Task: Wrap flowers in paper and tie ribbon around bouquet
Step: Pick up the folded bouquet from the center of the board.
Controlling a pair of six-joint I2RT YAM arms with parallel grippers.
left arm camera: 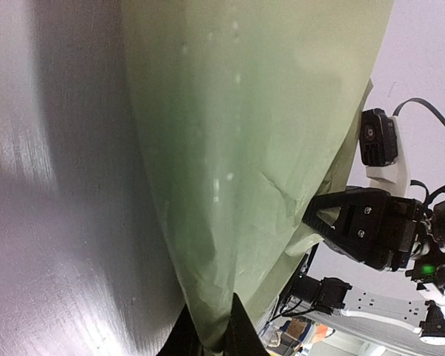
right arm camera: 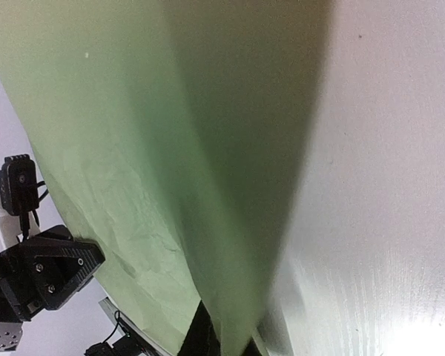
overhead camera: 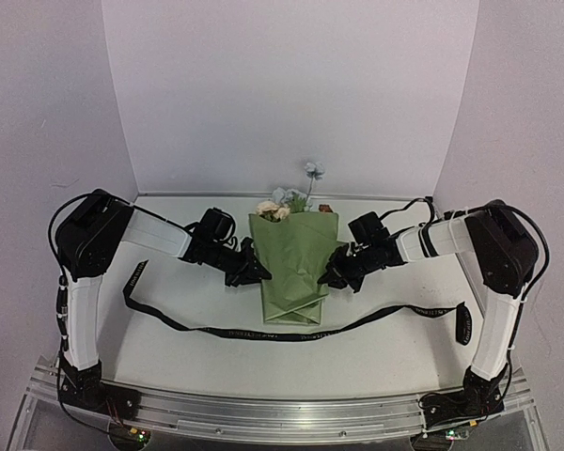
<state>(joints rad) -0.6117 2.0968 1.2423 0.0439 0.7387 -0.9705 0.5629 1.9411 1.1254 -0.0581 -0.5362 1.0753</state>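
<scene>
Bouquet (overhead camera: 293,254) lay at the middle of the tabletop (overhead camera: 385,362), wide end toward the far edge, narrow end toward the near edge. Flowers (overhead camera: 288,200) showed above the wide end: pale blue and cream blooms, one taller blue head on a thin stem.

Left arm (overhead camera: 94,246): base at the near left corner, white link rising to a black elbow well out left, forearm angled inward and down toward the middle. Left gripper (overhead camera: 260,275) met the cone's left edge. In the left wrist view its fingertips (left arm camera: 241,335) were drawn together on a fold of the olive paper (left arm camera: 237,148), clamping it.

Right arm (overhead camera: 498,249): mirror pose, base at the near right corner, elbow out right, forearm sloping inward. Right gripper (overhead camera: 330,278) sat at the cone's right edge. In the right wrist view its fingertips (right arm camera: 200,340) were pinched on the paper edge.

Ribbon (overhead camera: 263,334) lay slack across the tabletop, from the left arm to the right arm, passing just on the near side of the cone's narrow end; whether it touched the cone could not be told
</scene>
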